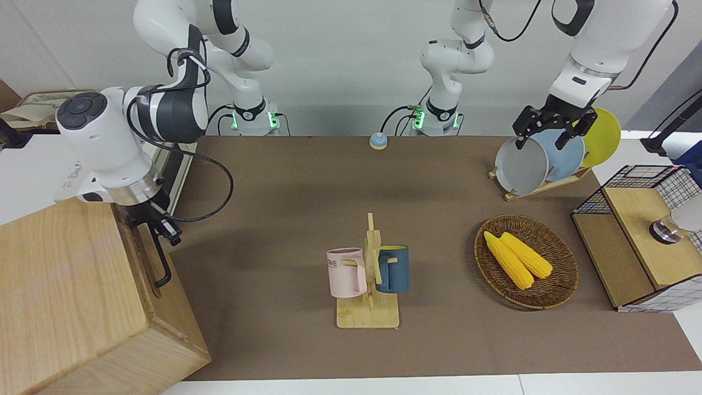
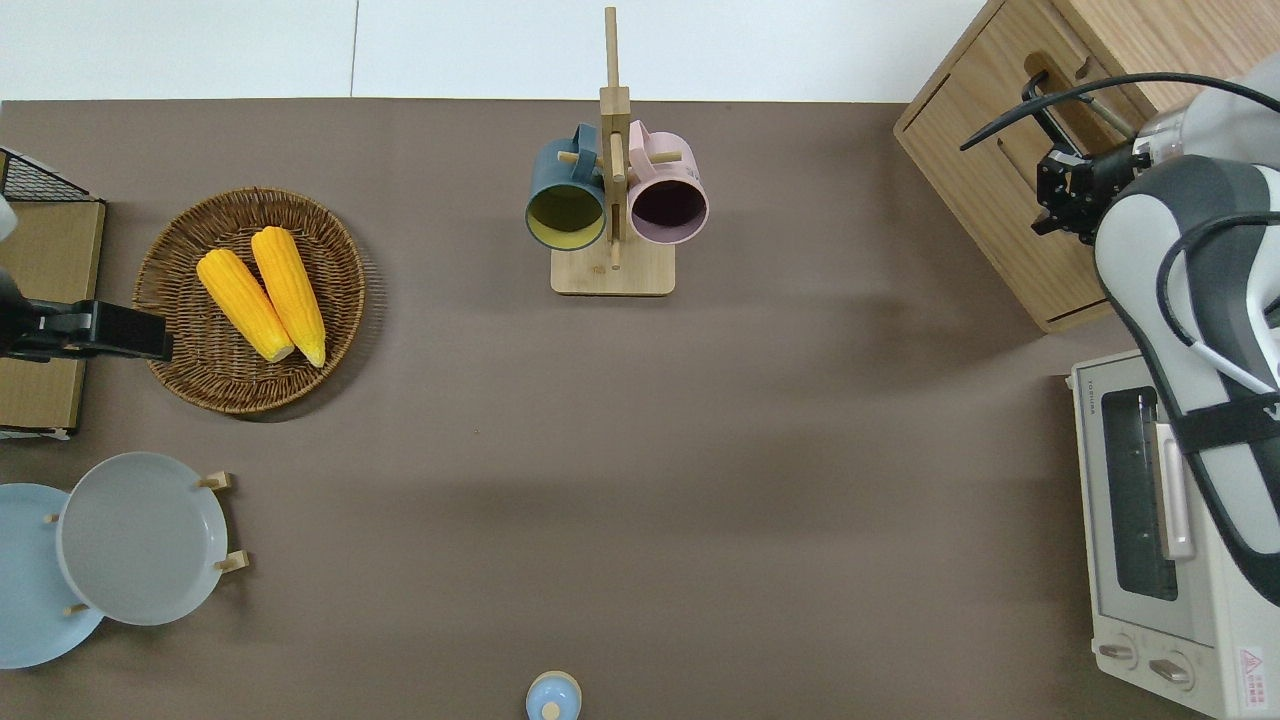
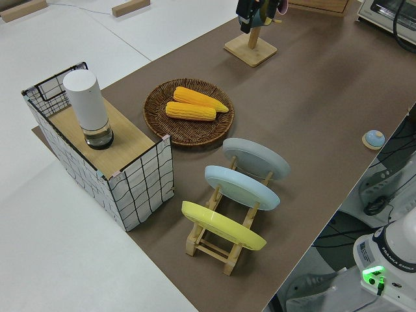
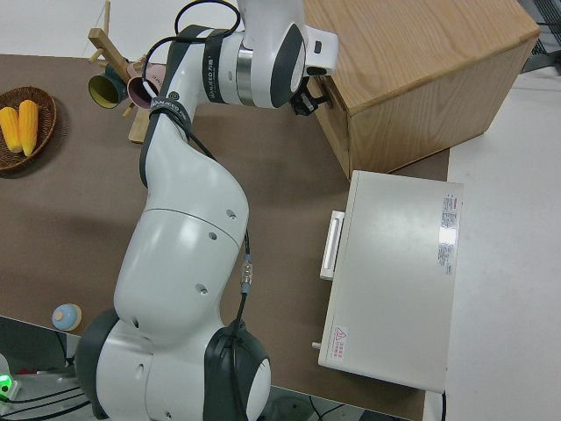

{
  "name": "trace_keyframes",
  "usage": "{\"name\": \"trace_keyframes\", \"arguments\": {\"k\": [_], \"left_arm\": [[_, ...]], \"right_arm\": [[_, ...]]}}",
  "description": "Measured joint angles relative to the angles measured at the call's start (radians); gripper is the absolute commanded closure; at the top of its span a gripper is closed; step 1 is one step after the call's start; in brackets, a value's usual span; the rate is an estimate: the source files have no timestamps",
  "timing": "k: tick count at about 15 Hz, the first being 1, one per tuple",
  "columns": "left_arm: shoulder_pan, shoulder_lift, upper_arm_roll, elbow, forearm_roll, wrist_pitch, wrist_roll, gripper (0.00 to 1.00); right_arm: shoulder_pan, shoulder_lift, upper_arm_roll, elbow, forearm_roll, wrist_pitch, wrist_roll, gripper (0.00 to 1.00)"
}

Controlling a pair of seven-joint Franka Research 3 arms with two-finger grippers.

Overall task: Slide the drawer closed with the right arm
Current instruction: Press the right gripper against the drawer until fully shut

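The drawer (image 2: 1020, 130) is the top strip of the pale-wood cabinet (image 1: 60, 296) at the right arm's end of the table, and its front looks about level with the cabinet's front. A black bar handle (image 1: 160, 262) runs along the drawer front. My right gripper (image 1: 164, 226) is at the drawer front, by the end of the handle (image 2: 1040, 110) nearer to the robots, and the overhead view shows this gripper (image 2: 1058, 190) close against the wood. The left arm is over the plate rack, its gripper (image 1: 548, 131) open and holding nothing.
A white toaster oven (image 2: 1150, 520) stands beside the cabinet, nearer to the robots. A mug rack (image 1: 368, 274) holds a pink and a blue mug mid-table. Toward the left arm's end are a basket (image 1: 565, 274) with corn, a plate rack (image 1: 543, 159) and a wire-grid box (image 1: 641, 241).
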Motion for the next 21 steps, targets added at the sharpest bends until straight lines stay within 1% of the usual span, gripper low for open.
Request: {"name": "trace_keyframes", "arguments": {"k": [9, 19, 21], "left_arm": [[0.000, 0.000, 0.000, 0.000, 0.000, 0.000, 0.000, 0.00], [0.000, 0.000, 0.000, 0.000, 0.000, 0.000, 0.000, 0.00], [0.000, 0.000, 0.000, 0.000, 0.000, 0.000, 0.000, 0.00]], "right_arm": [[0.002, -0.004, -0.008, 0.000, 0.006, -0.013, -0.051, 1.000], [0.005, -0.005, -0.011, 0.000, 0.006, -0.017, -0.056, 1.000], [0.005, -0.005, -0.009, 0.000, 0.006, -0.027, -0.041, 1.000]]}}
